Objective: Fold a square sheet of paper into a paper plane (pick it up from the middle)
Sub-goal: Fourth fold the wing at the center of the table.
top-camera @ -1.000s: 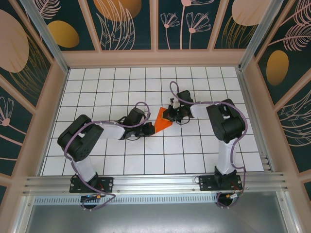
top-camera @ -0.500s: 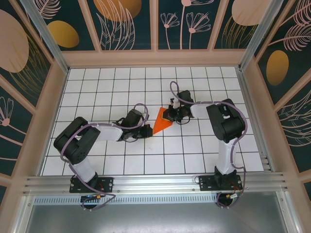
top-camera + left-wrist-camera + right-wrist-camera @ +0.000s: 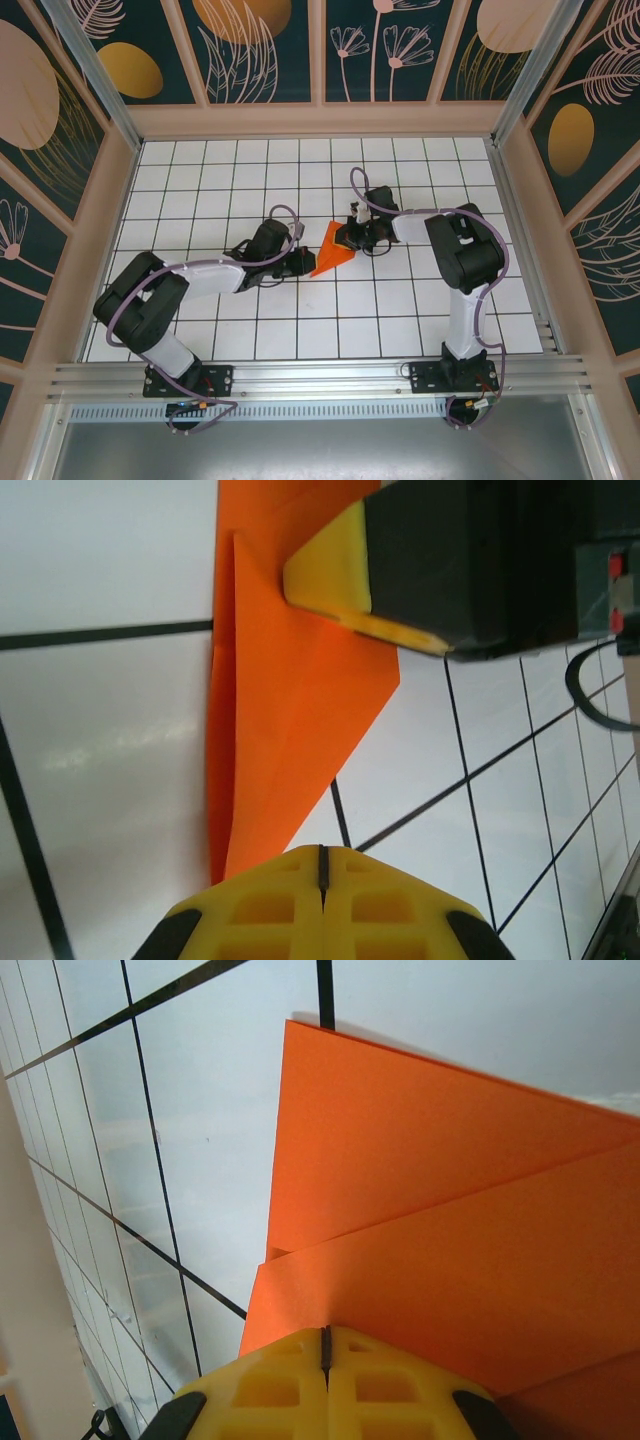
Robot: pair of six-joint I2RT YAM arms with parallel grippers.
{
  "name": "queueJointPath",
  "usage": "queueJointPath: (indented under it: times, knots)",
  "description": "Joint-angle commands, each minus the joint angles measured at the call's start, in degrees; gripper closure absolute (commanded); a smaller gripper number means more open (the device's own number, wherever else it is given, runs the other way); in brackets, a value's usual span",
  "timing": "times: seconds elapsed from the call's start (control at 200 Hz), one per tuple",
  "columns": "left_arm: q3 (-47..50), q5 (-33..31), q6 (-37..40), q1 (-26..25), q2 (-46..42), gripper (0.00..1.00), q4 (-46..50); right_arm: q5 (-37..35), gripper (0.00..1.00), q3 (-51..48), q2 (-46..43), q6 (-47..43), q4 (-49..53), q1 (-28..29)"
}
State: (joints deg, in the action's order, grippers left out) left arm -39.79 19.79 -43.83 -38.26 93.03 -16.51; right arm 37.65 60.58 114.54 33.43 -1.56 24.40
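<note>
The orange sheet of paper (image 3: pixel 333 248) lies on the white grid table, folded into a pointed wedge with layered flaps (image 3: pixel 450 1210). Its narrow point faces my left gripper (image 3: pixel 304 264). In the left wrist view that gripper (image 3: pixel 322 852) is shut, its tips at the wedge's thin point (image 3: pixel 290 680). My right gripper (image 3: pixel 351 238) is shut too and rests on the paper's wide end; in its own view the tips (image 3: pixel 325 1332) sit on the top flap. One yellow right fingertip (image 3: pixel 340 575) presses the paper in the left wrist view.
The white tiled table (image 3: pixel 250 180) is enclosed on three sides by tall wood-framed walls (image 3: pixel 320 120). A metal rail (image 3: pixel 320 378) runs along the near edge by the arm bases. Both arms lie low across the table's middle, cables looping above them.
My left arm has stretched out, its elbow swinging left and down, and its gripper has risen a little at the paper's lower point. The right arm has not moved.
</note>
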Motion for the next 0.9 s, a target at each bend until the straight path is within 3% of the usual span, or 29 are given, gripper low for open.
queueJointPath:
  times: [0.0,0.24,0.44,0.706,0.896]
  knots:
    - [-1.6,-1.58,-2.15,-0.32,3.04,0.96,-2.93,-8.91,0.94,-2.98,5.34,-0.75,6.83,-0.75]
    - [-1.4,0.77,-2.78,-0.32,8.3,1.0,-2.12,-8.34,0.94,-2.5,5.03,-0.8,6.81,-0.81]
    - [0.21,-1.29,-2.36,-0.27,8.72,1.0,0.69,-6.69,0.94,-0.22,3.65,-1.65,7.03,-0.76]
    - [0.19,-4.06,-1.48,-0.31,9.58,1.0,4.89,-1.07,0.92,0.93,-4.86,-3.08,2.39,0.3]
    - [0.0,-4.19,-1.48,-0.38,9.71,1.0,5.19,-1.87,0.92,-1.77,-7.84,-2.44,2.55,3.24]
